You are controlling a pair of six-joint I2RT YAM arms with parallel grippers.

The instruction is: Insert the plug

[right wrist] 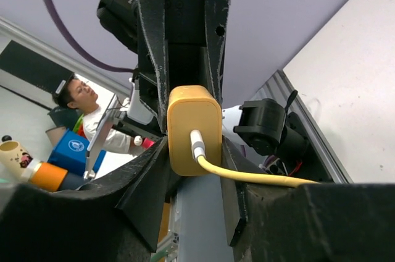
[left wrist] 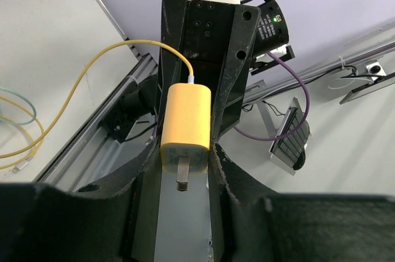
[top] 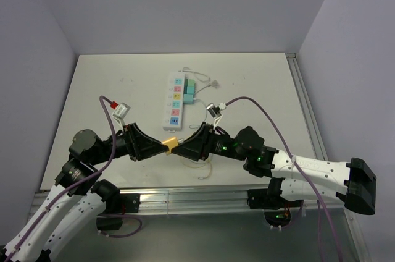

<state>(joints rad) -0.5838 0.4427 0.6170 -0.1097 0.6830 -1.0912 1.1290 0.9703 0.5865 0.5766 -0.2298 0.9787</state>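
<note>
Two grippers, one item between them.

1. Yellow plug (left wrist: 185, 126): a block-shaped charger plug, raised above the near edge of the table (top: 259, 83), short of the power strip. Its metal prongs (left wrist: 182, 181) point toward the left arm. The yellow cable (right wrist: 259, 178) leaves the opposite end, toward the right arm, and hangs off in a loop.

2. Left gripper (top: 157, 146): reaches in from the left. Its fingers are closed against the two sides of the yellow plug at the prong end. The left wrist view shows both black fingertips touching the casing.

3. Right gripper (top: 184, 144): reaches in from the right, tip to tip with the left gripper. Its fingers are part open around the cable end of the yellow plug. The right wrist view shows the casing between them.

4. Power strip (top: 174, 101): white, lying flat near the middle of the table, its long side running away from the arms. It has a row of coloured sockets. Two teal blocks (top: 191, 89) sit against its right side.

5. Small white camera (top: 122, 110): sits on the left gripper, to the left of the power strip, with a red lead attached.

6. Small grey camera (top: 214, 110): sits on top of the right gripper, to the right of the power strip.

7. Purple cable (top: 247, 97): arcs over the table above the right arm.
</note>
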